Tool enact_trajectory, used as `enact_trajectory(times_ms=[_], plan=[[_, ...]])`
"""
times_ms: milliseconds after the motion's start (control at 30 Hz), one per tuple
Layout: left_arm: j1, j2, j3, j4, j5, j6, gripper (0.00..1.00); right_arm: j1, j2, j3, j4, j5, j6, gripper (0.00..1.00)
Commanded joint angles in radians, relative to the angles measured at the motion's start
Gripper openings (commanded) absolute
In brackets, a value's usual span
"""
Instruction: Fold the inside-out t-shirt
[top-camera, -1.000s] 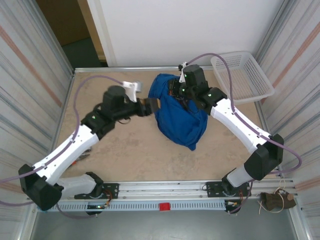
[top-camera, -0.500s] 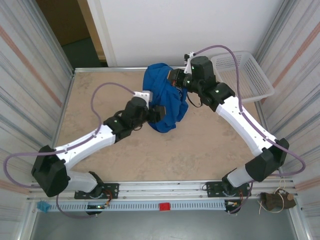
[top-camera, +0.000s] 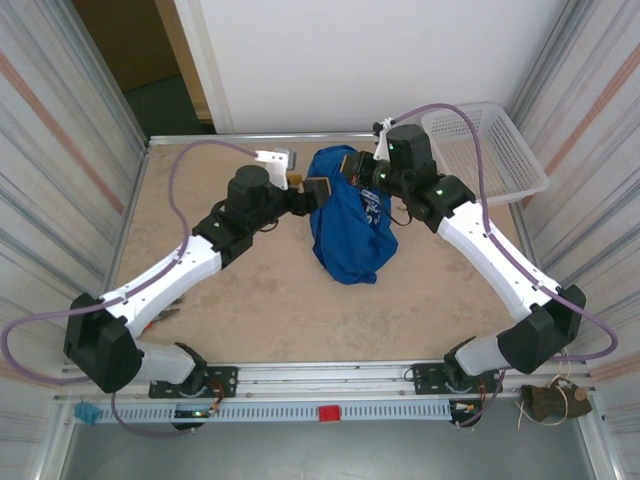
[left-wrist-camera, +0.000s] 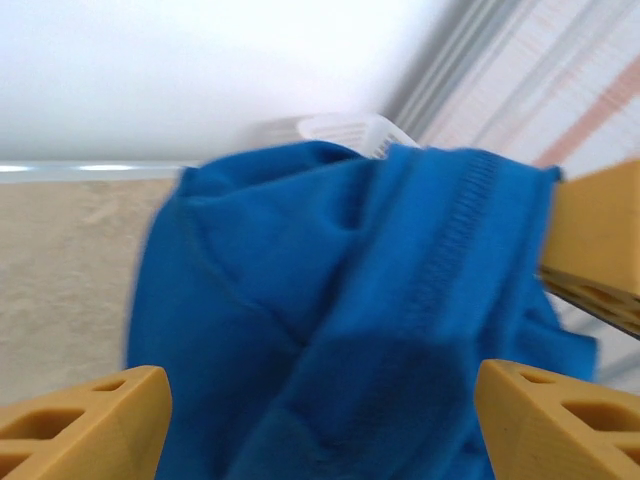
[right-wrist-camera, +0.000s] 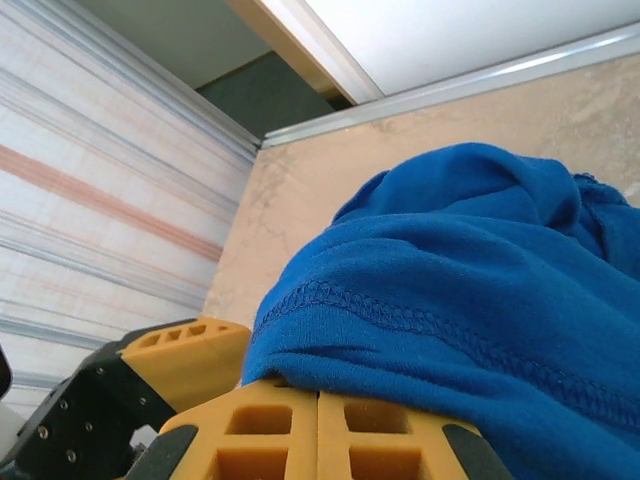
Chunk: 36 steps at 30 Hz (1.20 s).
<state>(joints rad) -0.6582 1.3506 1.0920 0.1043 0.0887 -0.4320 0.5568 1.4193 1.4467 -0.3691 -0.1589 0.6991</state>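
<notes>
Two pincers to note, taken from the left.

On the left half of the tan surface (top-camera: 290, 300), seen from above: left pincer (top-camera: 310, 184), reached in toward the middle, tips right at the upper left edge of the inside-out t-shirt (top-camera: 350, 235).

From the left wrist camera: left pincer (left-wrist-camera: 320, 385) spread wide, yellow-orange fingers (left-wrist-camera: 85, 425) at the two lower corners. Between them, the inside-out t-shirt (left-wrist-camera: 340, 300), bunched, with a stitched hem running up one fold. Cannot tell whether either finger touches the cloth.

In the middle, toward the far edge of the surface: the t-shirt itself, royal blue, crumpled into a hanging heap. Upper end drawn up to the right pincer, lower end down at the surface. A patch of white print showing near the top.

Just right of the heap's top: right pincer (top-camera: 365, 177), closed tight on the t-shirt's upper edge.

From the right wrist camera: right pincer (right-wrist-camera: 318, 420), fingers pressed together, hemmed blue cloth lying over them and caught there. One yellow-orange finger of the left pincer close by at lower left.

Farthest right, at the far right corner: white lattice basket (top-camera: 490, 150), apart from the t-shirt.
</notes>
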Motion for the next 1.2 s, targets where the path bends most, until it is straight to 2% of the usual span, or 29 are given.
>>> enact_trajectory(times_ms=[0,33,67,133,200,300,333,467,600,800,900,933,1033,1067,1167], plan=[[-0.022,0.033,-0.012,0.079,0.048,0.015,0.77,0.010,-0.058,-0.024,0.028,-0.033,0.003,0.00],[-0.021,0.048,-0.002,0.074,0.026,0.006,0.70,0.014,-0.066,-0.032,0.028,-0.039,0.004,0.00],[-0.017,0.060,0.007,0.069,0.013,-0.002,0.60,0.018,-0.075,-0.039,0.027,-0.045,0.004,0.00],[0.006,0.081,0.032,0.061,-0.012,-0.032,0.32,0.031,-0.104,-0.061,0.027,-0.041,0.004,0.00],[0.042,0.090,0.046,0.067,-0.017,-0.075,0.14,0.042,-0.135,-0.083,0.028,-0.038,0.007,0.00],[0.116,0.112,0.079,0.054,0.008,-0.161,0.02,0.061,-0.188,-0.118,0.034,-0.034,0.015,0.00],[0.141,0.127,0.103,0.020,0.016,-0.185,0.00,0.067,-0.205,-0.130,0.042,-0.037,0.020,0.00],[0.216,0.204,0.178,-0.060,0.100,-0.236,0.00,0.078,-0.244,-0.140,0.065,-0.047,0.045,0.00],[0.246,0.288,0.200,-0.152,0.125,-0.262,0.00,0.066,-0.248,-0.074,0.071,-0.066,0.055,0.00],[0.249,0.379,0.069,-0.139,0.146,-0.261,0.00,0.009,-0.204,0.114,0.081,-0.111,0.074,0.00],[0.252,0.405,0.023,-0.168,0.132,-0.209,0.00,-0.012,-0.171,0.209,0.089,-0.122,0.082,0.00],[0.258,0.405,0.019,-0.193,0.133,-0.185,0.08,-0.014,-0.163,0.233,0.093,-0.120,0.082,0.00],[0.282,0.323,-0.001,-0.277,0.108,-0.089,0.40,-0.012,-0.148,0.262,0.102,-0.112,0.079,0.00],[0.296,0.271,-0.016,-0.305,0.088,-0.064,0.47,-0.008,-0.147,0.259,0.097,-0.104,0.068,0.00],[0.327,0.105,-0.044,-0.380,0.051,0.013,0.59,-0.001,-0.164,0.178,0.098,-0.077,0.045,0.00]])
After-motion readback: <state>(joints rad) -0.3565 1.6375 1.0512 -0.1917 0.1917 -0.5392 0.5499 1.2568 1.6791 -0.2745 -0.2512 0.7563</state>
